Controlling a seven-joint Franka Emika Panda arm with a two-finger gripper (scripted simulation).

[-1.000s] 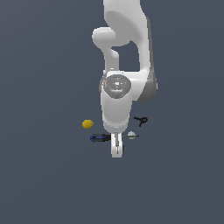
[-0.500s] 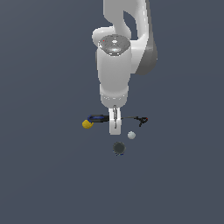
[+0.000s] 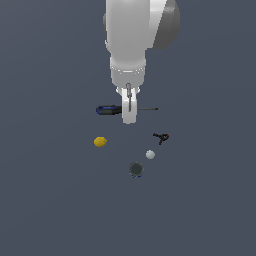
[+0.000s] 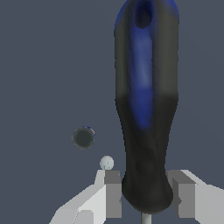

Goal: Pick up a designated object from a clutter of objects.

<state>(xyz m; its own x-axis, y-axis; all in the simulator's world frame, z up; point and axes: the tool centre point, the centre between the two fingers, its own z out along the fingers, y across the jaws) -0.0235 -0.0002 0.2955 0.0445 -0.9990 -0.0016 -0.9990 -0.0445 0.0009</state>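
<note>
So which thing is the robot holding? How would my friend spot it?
Find the big white arm; its gripper pinches the screwdriver above the other bits. It is the only long thin one, with a blue-and-black handle; the lemon, white ball and disc are round.

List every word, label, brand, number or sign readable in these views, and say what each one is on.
None: no readable text anywhere. The screwdriver handle, the claw, dark disc, white ball, yellow ball and black-and-red clamp all show plain surfaces, without lettering or signs.
</note>
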